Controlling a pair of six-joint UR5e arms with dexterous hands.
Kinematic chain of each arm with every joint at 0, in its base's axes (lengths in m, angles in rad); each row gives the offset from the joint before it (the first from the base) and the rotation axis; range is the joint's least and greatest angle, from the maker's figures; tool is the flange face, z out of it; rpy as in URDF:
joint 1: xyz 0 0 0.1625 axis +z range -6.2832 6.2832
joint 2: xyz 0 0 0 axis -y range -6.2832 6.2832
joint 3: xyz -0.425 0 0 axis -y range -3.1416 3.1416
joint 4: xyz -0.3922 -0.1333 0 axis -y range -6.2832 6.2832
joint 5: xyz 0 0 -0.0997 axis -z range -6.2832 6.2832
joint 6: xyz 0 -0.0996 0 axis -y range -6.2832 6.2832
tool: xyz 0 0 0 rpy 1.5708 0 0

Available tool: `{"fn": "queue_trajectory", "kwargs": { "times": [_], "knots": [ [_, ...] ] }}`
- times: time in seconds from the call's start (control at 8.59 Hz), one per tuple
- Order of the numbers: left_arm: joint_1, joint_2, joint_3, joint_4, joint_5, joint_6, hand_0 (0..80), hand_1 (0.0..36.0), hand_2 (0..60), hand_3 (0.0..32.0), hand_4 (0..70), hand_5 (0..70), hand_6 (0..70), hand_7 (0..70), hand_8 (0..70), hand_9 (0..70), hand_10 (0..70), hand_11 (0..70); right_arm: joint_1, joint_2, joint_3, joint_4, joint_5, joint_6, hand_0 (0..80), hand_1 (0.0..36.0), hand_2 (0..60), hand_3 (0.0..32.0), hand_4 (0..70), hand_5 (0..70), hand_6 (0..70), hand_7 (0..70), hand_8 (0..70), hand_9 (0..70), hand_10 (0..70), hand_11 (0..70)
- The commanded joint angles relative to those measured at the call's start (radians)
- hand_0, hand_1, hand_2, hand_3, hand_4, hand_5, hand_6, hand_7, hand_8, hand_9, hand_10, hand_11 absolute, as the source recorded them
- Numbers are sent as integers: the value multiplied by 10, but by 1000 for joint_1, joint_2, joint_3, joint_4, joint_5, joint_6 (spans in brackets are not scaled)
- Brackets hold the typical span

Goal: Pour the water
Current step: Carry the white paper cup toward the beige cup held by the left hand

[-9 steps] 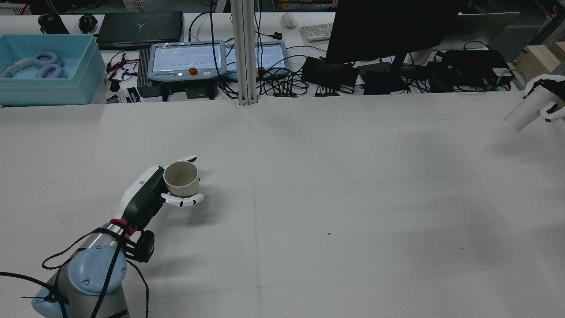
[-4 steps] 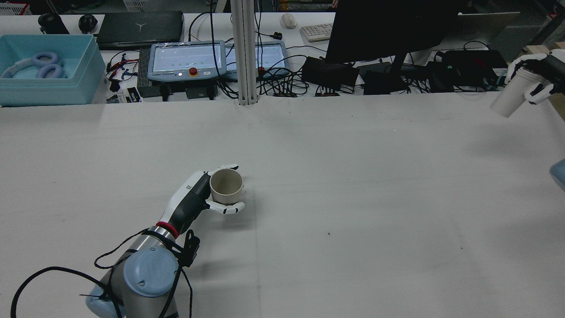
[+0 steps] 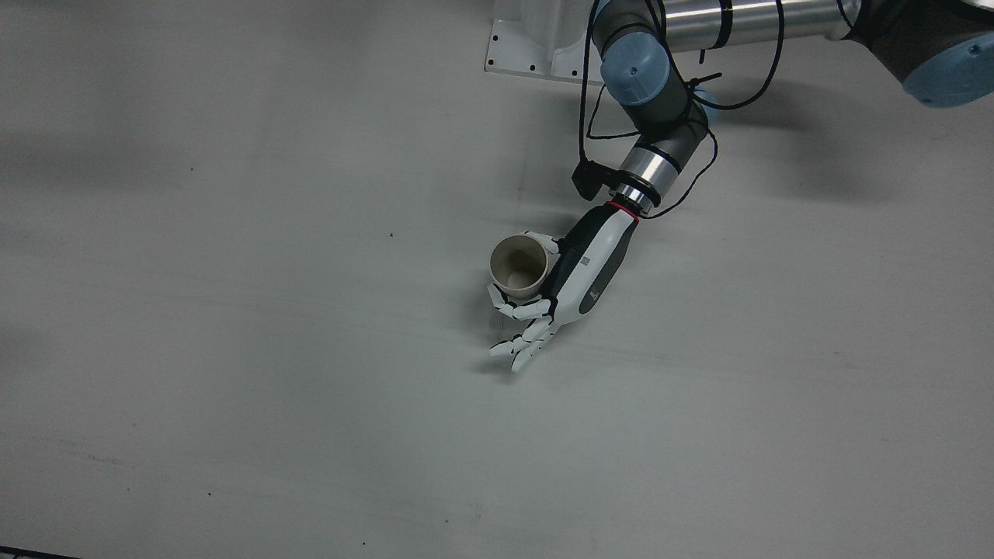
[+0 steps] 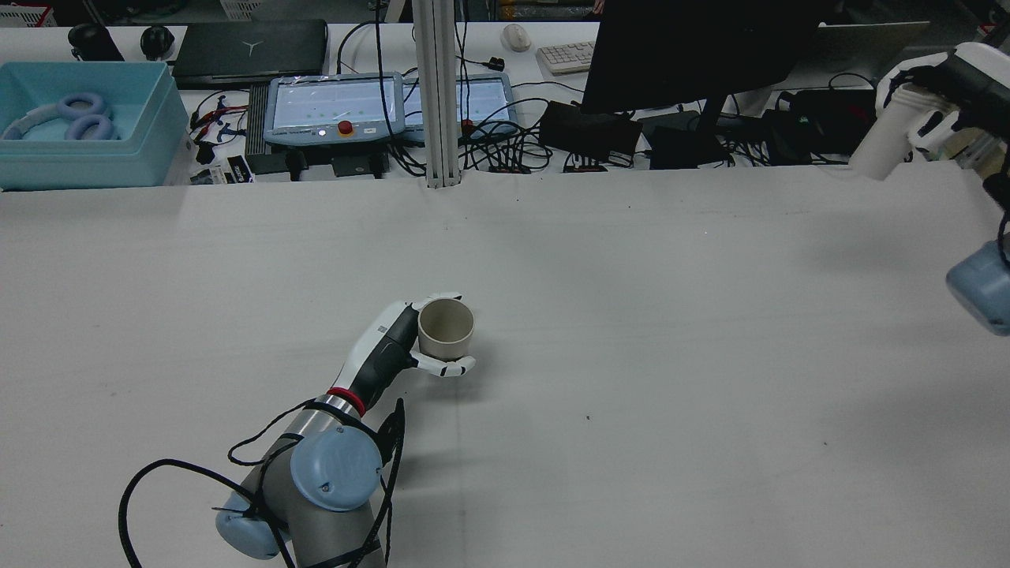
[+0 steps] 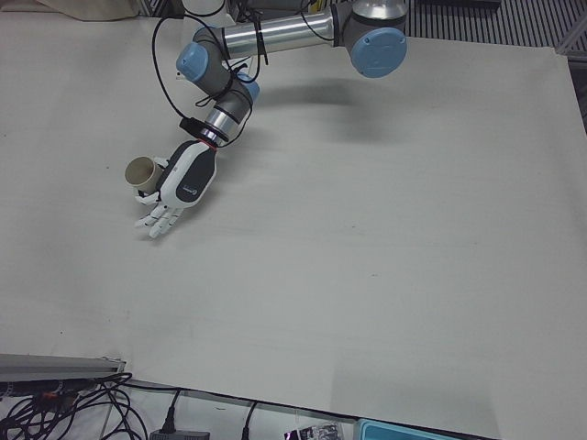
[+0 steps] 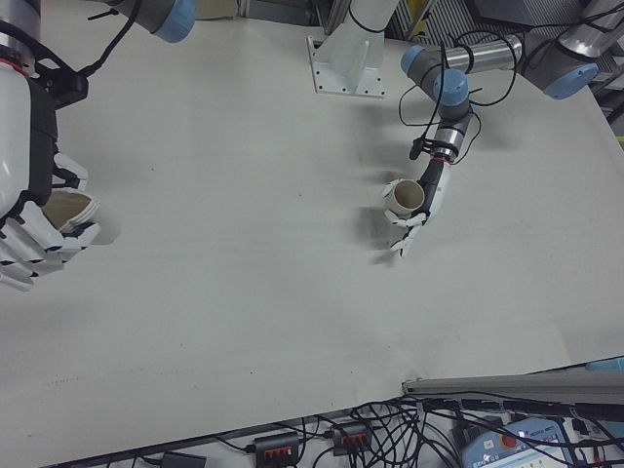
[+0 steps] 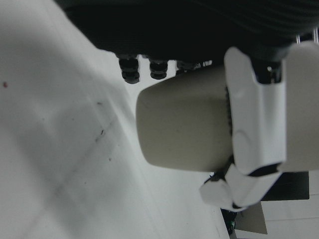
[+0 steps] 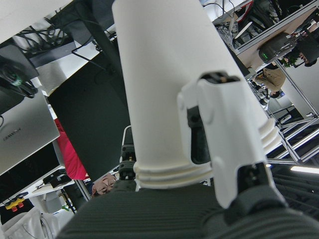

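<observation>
White cloth-covered tabletop (image 4: 631,315): bare around the arms.
Left robot hand (image 4: 387,355): fingers wrapped round a short beige cup (image 4: 446,327), upright, mouth up, interior looks empty, near mid-tabletop.
Right robot hand (image 4: 939,102): closed round a tall white paper cup (image 4: 888,134), tilted, raised at the far right edge; contents not visible.

- The rear view looks from high behind me, forward and down across the bench (image 4: 631,315).
- The front view looks almost straight down; my pedestal sits at its top edge.
- The left-front and right-front views face me from the far side, each taking one half of the bench.
- All four share my left hand (image 4: 387,359) and its cup (image 4: 446,327).
- My hand views sit close, tipped sideways: the left against the cup, the right against a white cup (image 8: 174,94).
</observation>
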Motion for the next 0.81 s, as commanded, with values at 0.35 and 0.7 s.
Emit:
{"fn": "queue_trajectory", "kwargs": {
  "times": [0.35, 0.7],
  "knots": [
    [-1, -232, 95, -63, 110, 280, 588, 360, 600, 0, 700, 700, 154, 192, 69, 54, 53, 92, -195, 305, 25, -322, 115, -176, 800, 360, 600, 0, 700, 700, 581, 602, 330, 408, 148, 249],
    [-18, -243, 202, -148, 112, 288, 598, 360, 600, 0, 700, 700, 185, 219, 78, 62, 55, 96, -296, 383, 20, -409, 119, -292, 800, 360, 600, 0, 700, 700, 580, 607, 328, 408, 132, 225]
  ]
}}
